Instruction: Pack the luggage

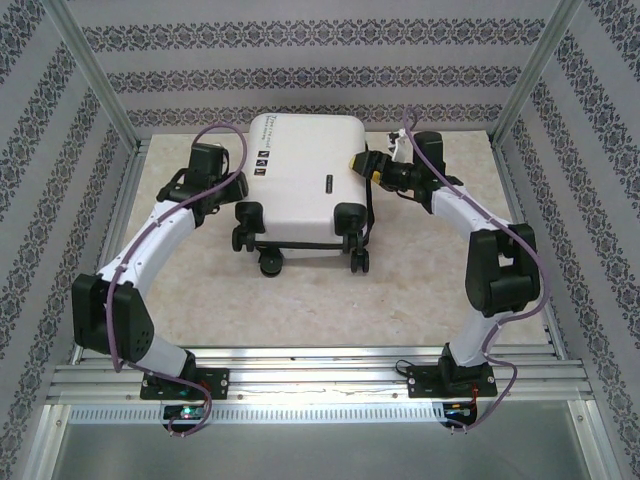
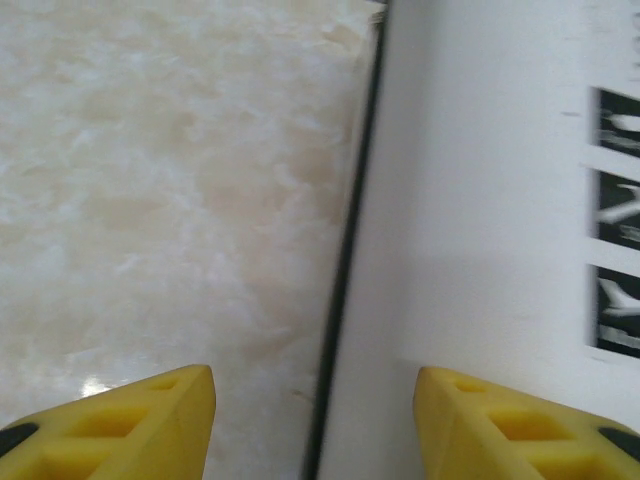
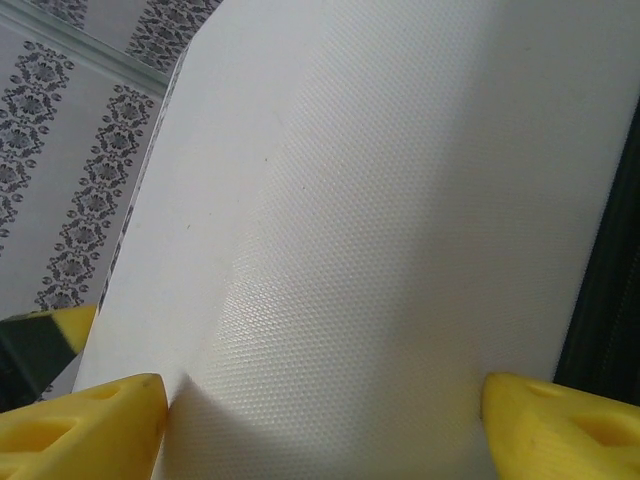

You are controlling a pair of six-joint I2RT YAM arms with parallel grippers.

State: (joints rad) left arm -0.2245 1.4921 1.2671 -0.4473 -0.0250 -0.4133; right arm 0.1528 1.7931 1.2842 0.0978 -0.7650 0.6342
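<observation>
The luggage [image 1: 295, 180] is a white hard-shell suitcase lying shut on the table, with its black wheels [image 1: 270, 262] toward the arm bases. My left gripper [image 1: 237, 188] is at its left side. In the left wrist view this gripper [image 2: 315, 400] is open, one yellow finger over the table and the other over the white shell [image 2: 480, 200], with the black seam [image 2: 345, 250] between them. My right gripper [image 1: 372, 170] is at the suitcase's right side. Close up, it [image 3: 325, 410] is open wide, and the textured shell [image 3: 380, 200] lies right before it.
The suitcase rests on a pale marbled tabletop [image 1: 420, 290]. Patterned walls and aluminium posts [image 1: 95, 75] enclose the left, back and right. Metal rails [image 1: 320, 375] run along the near edge by the arm bases.
</observation>
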